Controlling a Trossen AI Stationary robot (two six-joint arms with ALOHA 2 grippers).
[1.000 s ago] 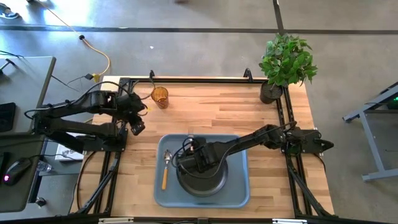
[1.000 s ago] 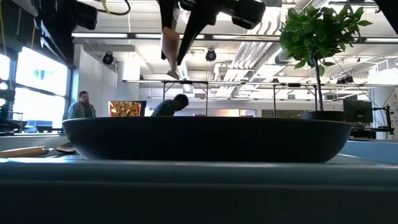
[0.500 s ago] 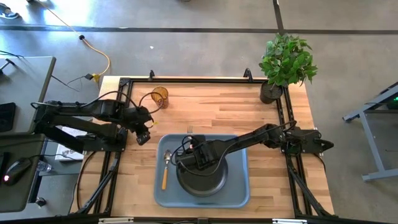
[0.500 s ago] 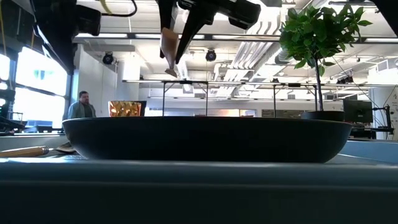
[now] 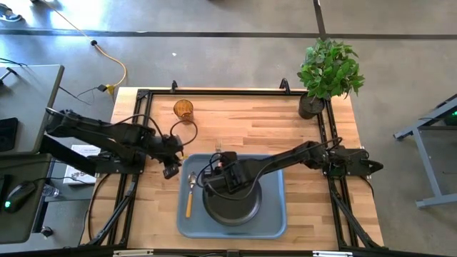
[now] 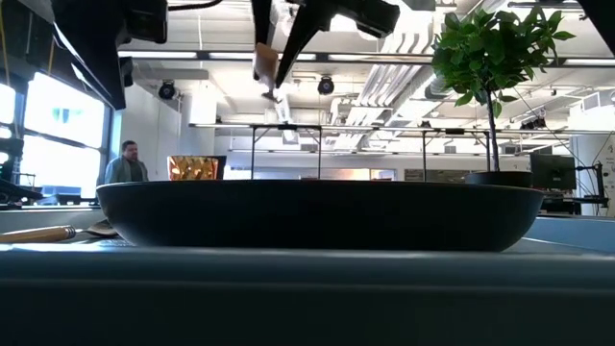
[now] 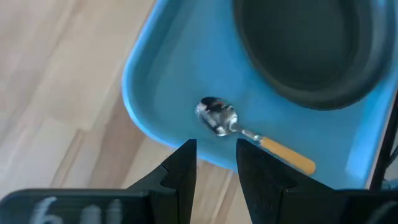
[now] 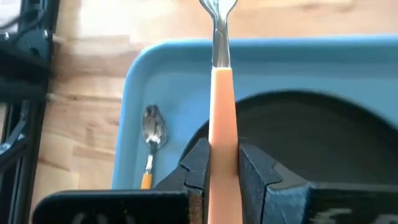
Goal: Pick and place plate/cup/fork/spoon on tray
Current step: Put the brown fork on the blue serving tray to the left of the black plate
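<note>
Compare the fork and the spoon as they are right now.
The fork is clamped in the right end effector above the plate; the spoon lies flat on the tray, left of the plate. The fork ends in tines, the spoon in an oval bowl. Both have silver heads and orange handles.

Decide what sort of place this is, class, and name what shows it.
Probably a robotics lab or open workshop: a framed wooden table on concrete floor, exposed ceiling ducts, and a desk with a mouse beside it.
</note>
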